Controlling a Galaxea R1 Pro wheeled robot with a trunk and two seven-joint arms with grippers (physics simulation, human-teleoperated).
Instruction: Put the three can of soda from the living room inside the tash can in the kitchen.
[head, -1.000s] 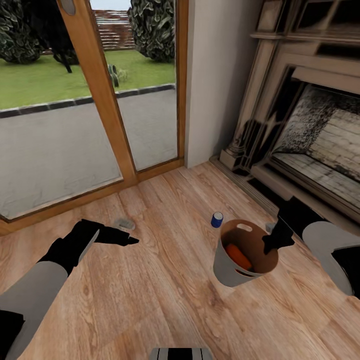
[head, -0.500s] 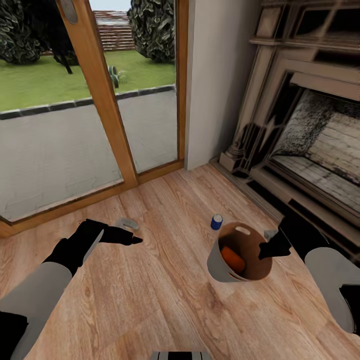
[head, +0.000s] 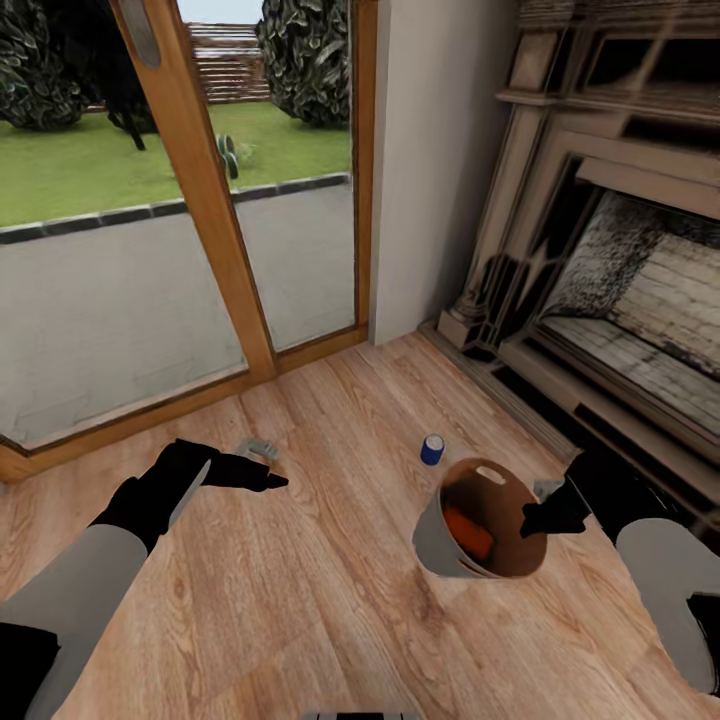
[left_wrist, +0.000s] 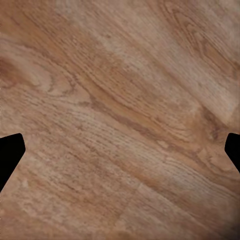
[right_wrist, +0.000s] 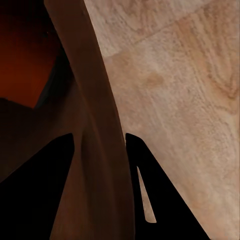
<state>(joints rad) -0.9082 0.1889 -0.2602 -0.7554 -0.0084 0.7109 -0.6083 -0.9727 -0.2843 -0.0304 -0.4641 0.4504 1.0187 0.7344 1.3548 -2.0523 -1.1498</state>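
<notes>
In the lower part of the head view, two grey-sleeved arms with black grippers reach over the light wood plank floor (head: 330, 600). At lower left, the left gripper (head: 262, 482) hangs above bare boards; in the left wrist view its two black fingertips (left_wrist: 10, 152) sit at opposite edges with planks between them, so the jaws stand wide apart and hold nothing.

At lower right, the right gripper (head: 533, 520) meets the near-right rim of the small round tapered bin, light grey outside and glossy brown inside (head: 432, 535). In the right wrist view the bin's wall (right_wrist: 95, 150) runs between the two black fingers (right_wrist: 45, 170), one inside and one outside, pinched on the wall. The bin leans toward the right of the frame, and a bright orange drink can (head: 468, 532) lies inside it against the lower wall.

Just beyond the bin, near centre frame, a dark blue can with a silver top (head: 432, 449) stands upright on the floor, close to the rim but apart from it.

Farther left, a small grey object (head: 258, 449) lies on the boards beside the left gripper. At upper left stand wood-framed glass doors (head: 200, 200); at upper right, a dark ornate fireplace (head: 560, 250).
</notes>
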